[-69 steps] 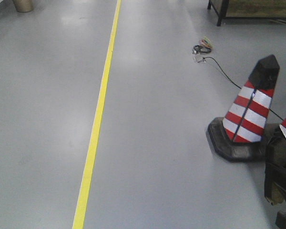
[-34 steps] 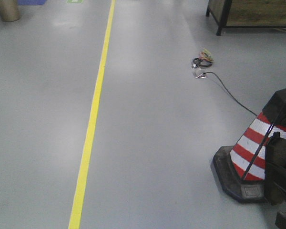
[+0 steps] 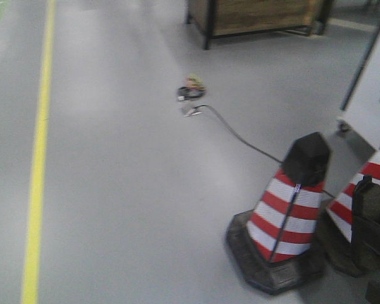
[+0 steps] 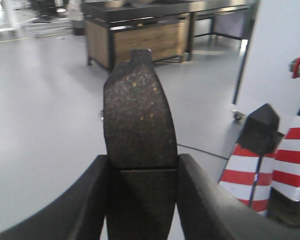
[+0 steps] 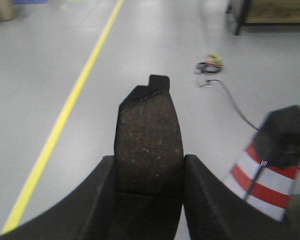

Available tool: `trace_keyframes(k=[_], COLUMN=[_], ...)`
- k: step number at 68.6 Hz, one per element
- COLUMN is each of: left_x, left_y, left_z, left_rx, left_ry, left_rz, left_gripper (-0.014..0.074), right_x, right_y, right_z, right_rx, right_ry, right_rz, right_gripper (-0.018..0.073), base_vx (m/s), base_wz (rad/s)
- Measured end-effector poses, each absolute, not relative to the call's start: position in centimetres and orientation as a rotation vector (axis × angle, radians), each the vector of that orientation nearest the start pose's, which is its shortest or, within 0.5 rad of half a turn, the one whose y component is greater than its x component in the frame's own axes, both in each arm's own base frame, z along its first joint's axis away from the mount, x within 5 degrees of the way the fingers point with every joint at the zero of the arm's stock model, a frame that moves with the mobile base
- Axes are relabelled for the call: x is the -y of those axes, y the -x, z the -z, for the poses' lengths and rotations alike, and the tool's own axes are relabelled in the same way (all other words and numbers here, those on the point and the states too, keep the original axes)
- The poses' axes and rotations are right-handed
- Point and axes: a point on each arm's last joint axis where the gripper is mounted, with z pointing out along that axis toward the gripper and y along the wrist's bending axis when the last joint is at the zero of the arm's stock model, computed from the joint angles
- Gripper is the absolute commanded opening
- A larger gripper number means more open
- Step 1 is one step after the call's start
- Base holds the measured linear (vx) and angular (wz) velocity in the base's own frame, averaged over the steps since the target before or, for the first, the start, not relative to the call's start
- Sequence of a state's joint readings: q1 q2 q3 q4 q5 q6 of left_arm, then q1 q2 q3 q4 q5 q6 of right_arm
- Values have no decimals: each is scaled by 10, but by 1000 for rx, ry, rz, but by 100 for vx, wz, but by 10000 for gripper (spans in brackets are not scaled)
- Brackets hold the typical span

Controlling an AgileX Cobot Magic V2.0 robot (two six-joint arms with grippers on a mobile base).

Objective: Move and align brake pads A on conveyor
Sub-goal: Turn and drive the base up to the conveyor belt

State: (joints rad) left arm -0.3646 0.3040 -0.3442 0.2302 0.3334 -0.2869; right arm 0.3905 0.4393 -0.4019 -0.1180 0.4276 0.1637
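Observation:
Each wrist view shows one brake pad, dark grey, speckled and curved, with a groove across its face. My left gripper [image 4: 142, 165] is shut on the lower half of one pad [image 4: 139, 115], which stands upright between the fingers. My right gripper [image 5: 149, 167] is shut the same way on the other pad [image 5: 149, 132]. Both pads hang in the air above a grey floor. The conveyor is out of view.
A red-and-white traffic cone [image 3: 285, 212] stands close at the right, with a second cone [image 3: 370, 180] behind it. A black cable [image 3: 240, 136] runs across the floor to a coil. A yellow line [image 3: 37, 158] runs at the left. A wooden bench [image 3: 259, 14] and a white panel [image 3: 373, 82] lie ahead.
The front view has swung to the right: the yellow line, the cable and the wooden bench slid left, and the white panel and more of the second cone came into view.

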Motion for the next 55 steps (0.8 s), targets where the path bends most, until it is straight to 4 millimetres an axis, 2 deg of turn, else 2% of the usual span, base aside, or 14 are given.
trace_keyframes(k=[31,55], left_x=[21,21], left_y=[-74,-74], left_z=[-280,-280], left_rx=[-1763,-1763], left_ry=[-208,-208], left_rz=[248,248], left_gripper=[115,115], right_x=[-32,-32], right_y=[-89,-89], right_z=[-279,-279], right_rx=[-1932,-1932], right_ry=[293,293], right_rz=[-248,-248], right_gripper=[78,78], base_vx=[42,29], base_wz=[-83,-90])
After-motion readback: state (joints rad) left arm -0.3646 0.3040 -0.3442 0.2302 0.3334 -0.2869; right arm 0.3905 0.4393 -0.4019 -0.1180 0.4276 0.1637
